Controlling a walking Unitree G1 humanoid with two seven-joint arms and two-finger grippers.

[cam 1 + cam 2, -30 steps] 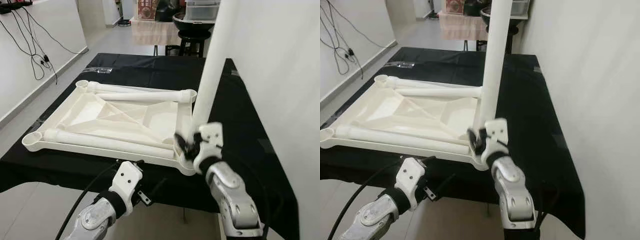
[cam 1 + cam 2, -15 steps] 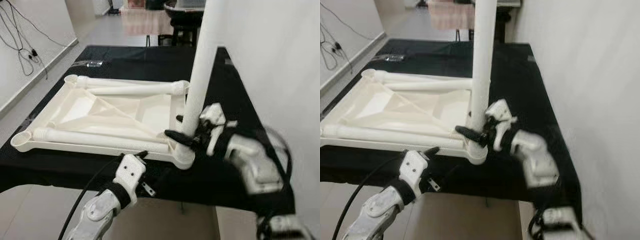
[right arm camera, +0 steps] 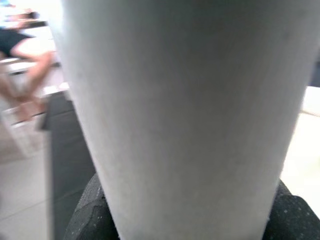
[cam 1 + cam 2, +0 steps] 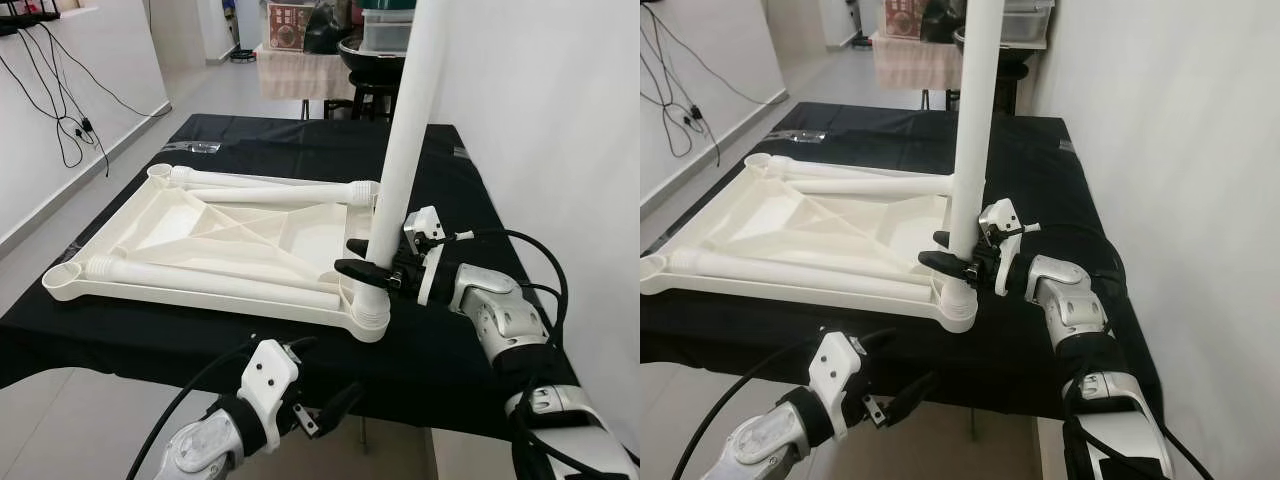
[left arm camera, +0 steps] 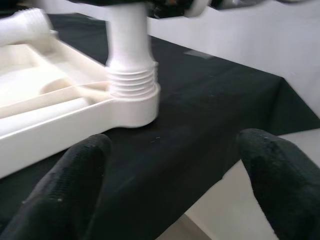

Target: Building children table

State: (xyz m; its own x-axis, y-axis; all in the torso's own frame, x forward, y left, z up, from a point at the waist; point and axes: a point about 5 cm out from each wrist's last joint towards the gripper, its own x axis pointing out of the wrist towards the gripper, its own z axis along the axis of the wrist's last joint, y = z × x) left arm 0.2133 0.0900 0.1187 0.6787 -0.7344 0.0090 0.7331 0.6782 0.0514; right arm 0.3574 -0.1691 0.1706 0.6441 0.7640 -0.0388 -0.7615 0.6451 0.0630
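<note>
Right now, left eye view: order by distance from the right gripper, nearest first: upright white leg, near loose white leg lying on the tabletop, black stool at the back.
1. Upright white leg, between the right gripper's fingers.
2. Loose white leg lying along the upside-down white tabletop's near edge, to the left.
3. Black stool, beyond the table.

Bright, even indoor light, head views sharp, soft shadow under the black counter [image 4: 470, 200]; wrist views soft, white leg [image 3: 185, 115] blurred and close, left gripper's fingers [image 5: 65, 195] out of focus.

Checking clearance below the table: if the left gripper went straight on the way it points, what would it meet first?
Probably the black cloth at the table's near edge, then the corner socket holding the upright leg. The left gripper is open, below that edge; depth is uncertain.
</note>
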